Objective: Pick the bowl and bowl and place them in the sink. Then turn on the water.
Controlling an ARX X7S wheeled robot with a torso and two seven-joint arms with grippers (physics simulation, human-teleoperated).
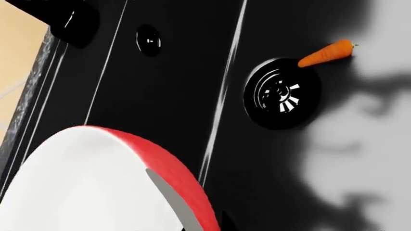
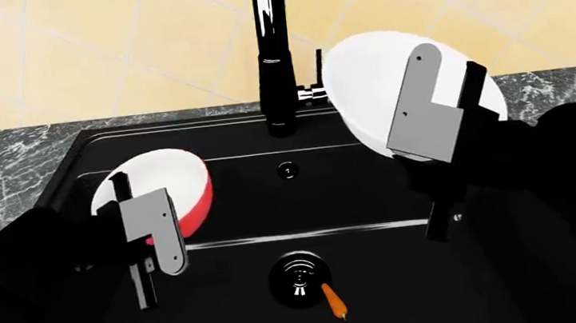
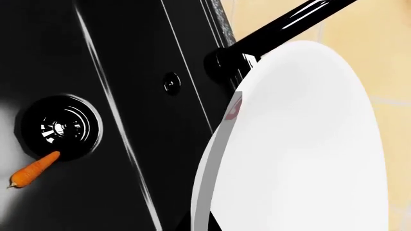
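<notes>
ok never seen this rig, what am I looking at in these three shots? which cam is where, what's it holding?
These are simulator renders of a two-armed robot standing at a kitchen sink.

The wide shot comes from a camera on its head, looking down over both arms. The other two come from cameras mounted near each gripper, one per arm.

In the head view, the left gripper holds the red bowl, white inside, tilted above the black sink. The right gripper holds the wider white bowl, raised near the tall black tap. Each has its jaws clamped over a bowl's rim.

Neither bowl is resting in the basin yet. On the sink floor lie the round drain and a small carrot at its edge. Both wrist views show that same drain and carrot beyond the held bowl.
</notes>
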